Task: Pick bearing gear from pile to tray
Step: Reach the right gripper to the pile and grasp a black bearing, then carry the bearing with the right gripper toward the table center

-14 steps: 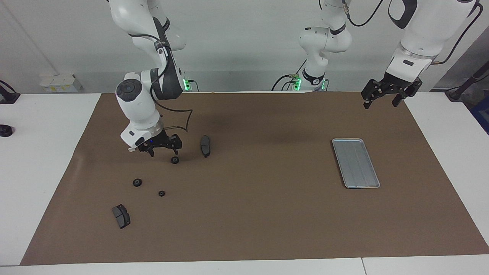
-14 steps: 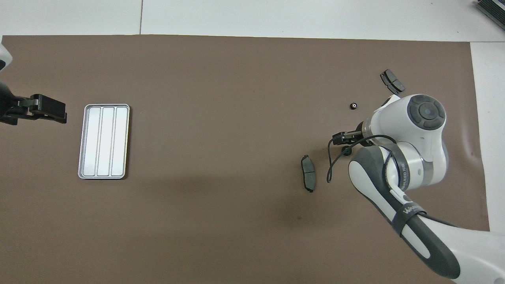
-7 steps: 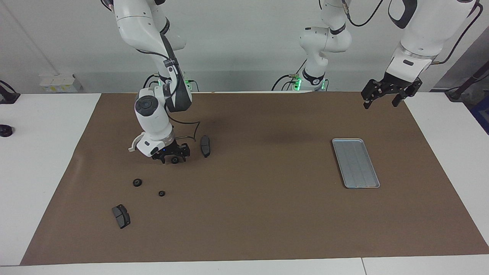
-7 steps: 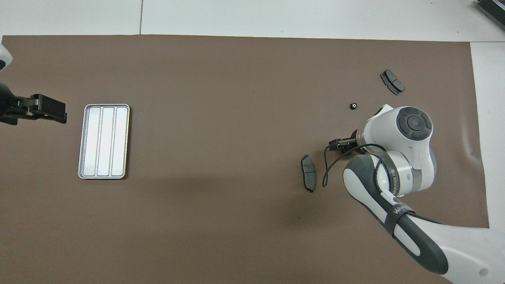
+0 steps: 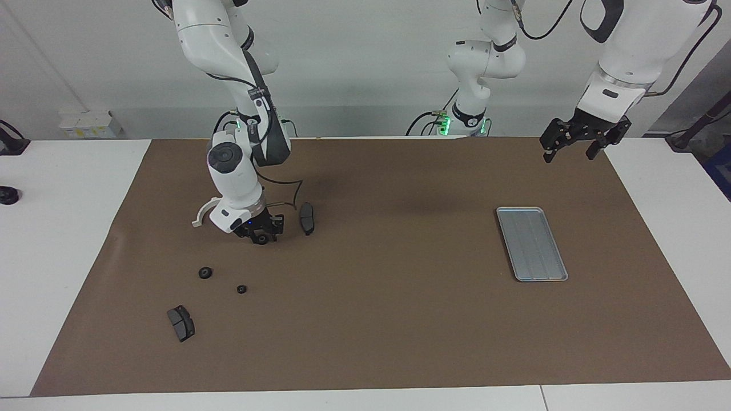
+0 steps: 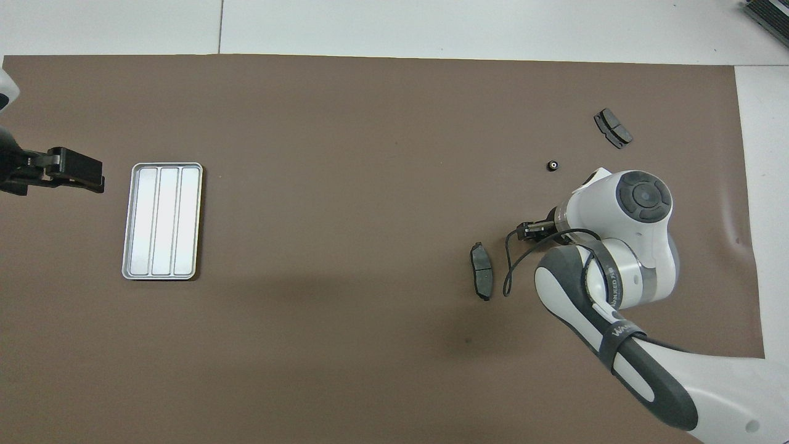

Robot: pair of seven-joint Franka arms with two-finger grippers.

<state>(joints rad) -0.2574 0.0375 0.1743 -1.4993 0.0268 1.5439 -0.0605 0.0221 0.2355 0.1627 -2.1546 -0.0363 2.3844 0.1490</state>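
Observation:
My right gripper [image 5: 261, 235] is down on the brown mat, its fingers closing in around a small black bearing gear [image 5: 261, 239]. In the overhead view only the right gripper's tip [image 6: 531, 229] shows past the arm's wrist, which hides the gear. The rest of the pile lies around it: two more gears [image 5: 205, 273] [image 5: 241, 289], two dark brake pads [image 5: 307, 218] [image 5: 181, 323] and a white half-ring [image 5: 200, 216]. The silver tray [image 5: 531, 244] [image 6: 162, 221] lies bare toward the left arm's end. My left gripper [image 5: 569, 155] [image 6: 80, 174] waits open in the air over the mat's side edge.
The brown mat [image 5: 388, 297] covers most of the white table. One brake pad [image 6: 482, 279] lies just beside the right gripper, toward the tray. A gear [image 6: 553, 165] and the other pad [image 6: 613, 128] lie farther from the robots.
The right gripper slid over the gear, came down onto the mat and began to draw its fingers in around it. The left arm has not moved.

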